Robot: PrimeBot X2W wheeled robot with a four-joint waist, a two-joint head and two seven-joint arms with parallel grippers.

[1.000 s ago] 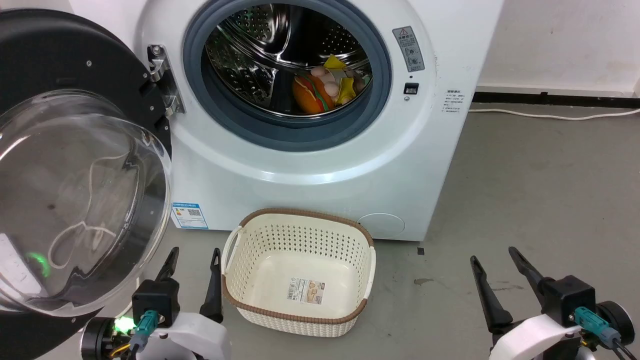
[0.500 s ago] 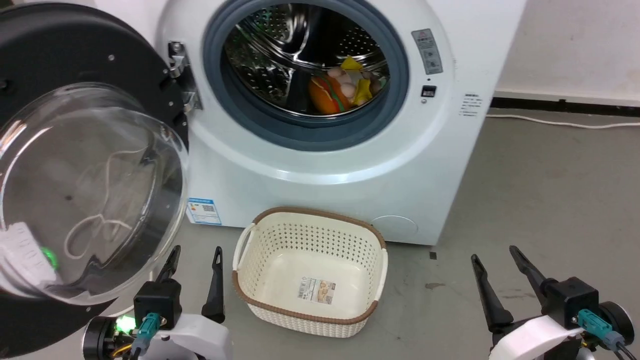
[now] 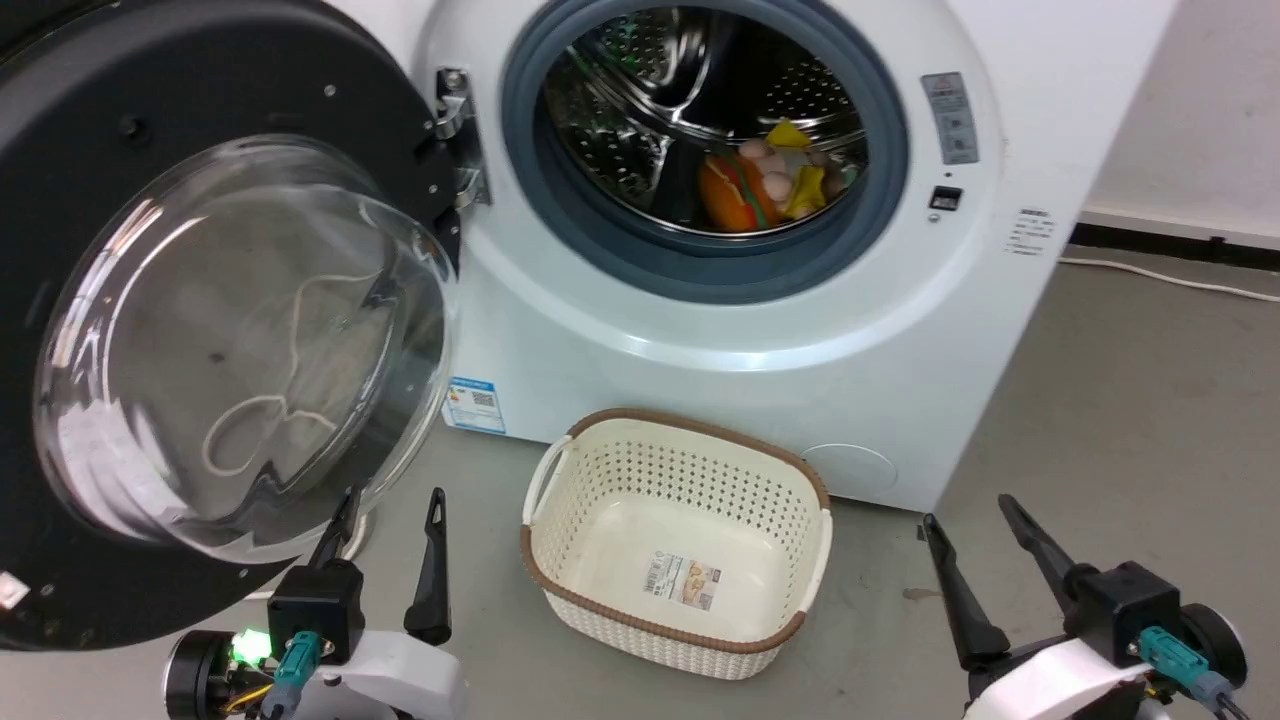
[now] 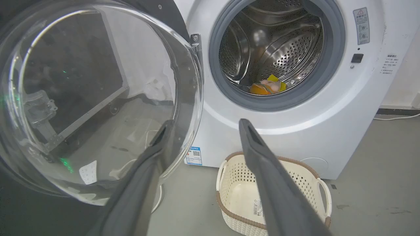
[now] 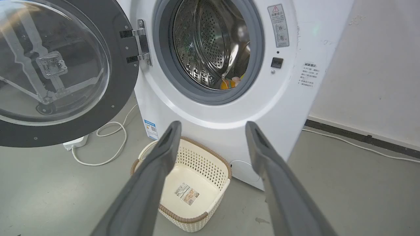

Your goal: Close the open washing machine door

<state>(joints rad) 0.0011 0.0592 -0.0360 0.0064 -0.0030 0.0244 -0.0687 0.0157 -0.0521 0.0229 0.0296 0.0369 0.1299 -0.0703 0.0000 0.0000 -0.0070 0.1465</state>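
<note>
Large round door (image 3: 240, 340), glossy black rim and bulging clear glass bowl: swung wide open, hinged at the left edge of the white front-loading washing machine (image 3: 700, 380). Nearer by far, out past the machine's front left corner: left gripper (image 3: 393, 500), jaws wide, empty, just under the door's lower rim. Off the machine's front right corner: right gripper (image 3: 965, 512), jaws wide too. Probably a left-arm push, rightward toward the machine's opening.

Washing machine door (image 3: 200, 80) partly off-frame

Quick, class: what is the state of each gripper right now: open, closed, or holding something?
Left gripper: open, holding nothing.
Right gripper: open, holding nothing.
</note>
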